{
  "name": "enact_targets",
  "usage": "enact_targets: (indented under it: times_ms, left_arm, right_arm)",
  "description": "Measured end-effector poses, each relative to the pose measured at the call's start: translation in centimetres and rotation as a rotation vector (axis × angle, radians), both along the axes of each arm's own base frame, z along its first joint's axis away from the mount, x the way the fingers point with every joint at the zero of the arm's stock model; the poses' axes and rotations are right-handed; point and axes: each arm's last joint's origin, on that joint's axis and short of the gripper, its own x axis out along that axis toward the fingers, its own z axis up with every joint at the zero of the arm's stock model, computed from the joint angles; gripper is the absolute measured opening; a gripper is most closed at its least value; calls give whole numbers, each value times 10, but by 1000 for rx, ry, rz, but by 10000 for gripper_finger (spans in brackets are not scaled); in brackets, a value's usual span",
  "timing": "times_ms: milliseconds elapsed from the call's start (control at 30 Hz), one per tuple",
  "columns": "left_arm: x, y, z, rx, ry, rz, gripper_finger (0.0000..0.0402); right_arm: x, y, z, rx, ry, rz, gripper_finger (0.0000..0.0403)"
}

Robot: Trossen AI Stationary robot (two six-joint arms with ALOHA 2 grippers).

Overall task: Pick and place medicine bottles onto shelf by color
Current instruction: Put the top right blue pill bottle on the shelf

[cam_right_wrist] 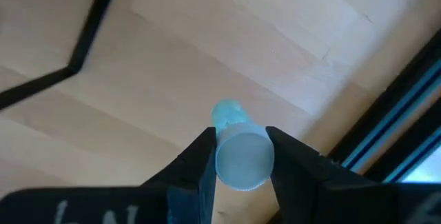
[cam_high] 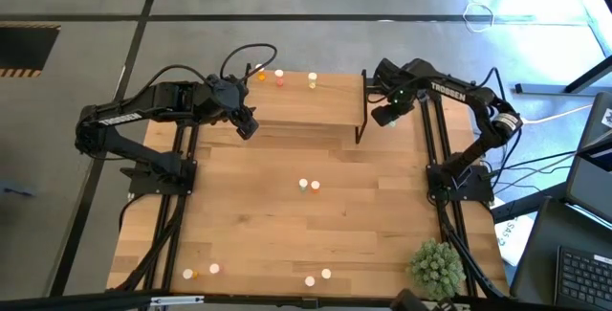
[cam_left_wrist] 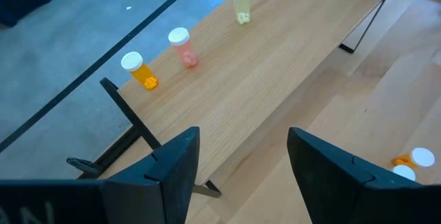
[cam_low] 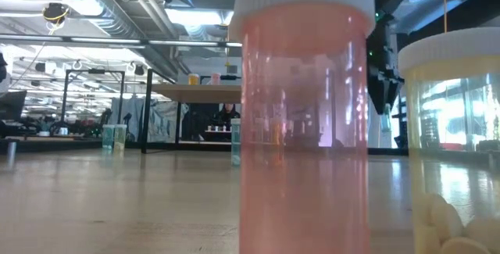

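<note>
The shelf (cam_high: 306, 105) stands at the table's far middle. On it stand an orange bottle (cam_left_wrist: 141, 71), a pink one (cam_left_wrist: 184, 47) and a pale yellow one (cam_left_wrist: 240, 2), all upright in a row along its far edge. My left gripper (cam_left_wrist: 241, 176) hangs open over the shelf's near left corner (cam_high: 247, 124) and holds nothing. My right gripper (cam_high: 387, 115) hovers just off the shelf's right end, shut on a pale green bottle (cam_right_wrist: 231, 117). My right gripper pinches the pale green bottle at its white cap (cam_right_wrist: 241, 160) between its two fingers, one on each side. The fingers come from above and point down. The bottle hangs upright below them, its body clear of the tabletop.
Two bottles (cam_high: 308, 186) stand at the table's middle and several more along its near edge (cam_high: 318, 277), (cam_high: 201, 271); a pink one (cam_low: 305, 113) and a yellow one (cam_low: 453, 144) fill the low view. A spiky green plant ball (cam_high: 437, 268) sits at the near right corner.
</note>
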Motion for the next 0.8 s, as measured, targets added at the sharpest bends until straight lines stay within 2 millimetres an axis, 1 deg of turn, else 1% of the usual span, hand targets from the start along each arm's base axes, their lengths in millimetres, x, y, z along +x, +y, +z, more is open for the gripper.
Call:
enact_targets:
  times_ms: [100, 267, 433, 567, 700, 800]
  left_arm:
    - [0, 0, 0, 0, 0, 0, 215]
    - [2, 0, 2, 4, -26, 0, 215]
    - [3, 1, 4, 16, -53, 2, 215]
    - [4, 1, 4, 13, -58, 5, 215]
    - [4, 1, 4, 11, -59, 6, 215]
    - [9, 1, 1, 10, -43, 7, 215]
  right_arm:
    - [3, 5, 12, 16, 18, 16, 115]
    - [11, 12, 37, -1, 40, 53, 114]
    - [19, 19, 67, -58, 38, 71, 115]
    - [21, 26, 95, -104, 39, 81, 115]
    - [24, 31, 124, -163, -28, 90, 115]
    - [26, 34, 143, -212, -93, 90, 116]
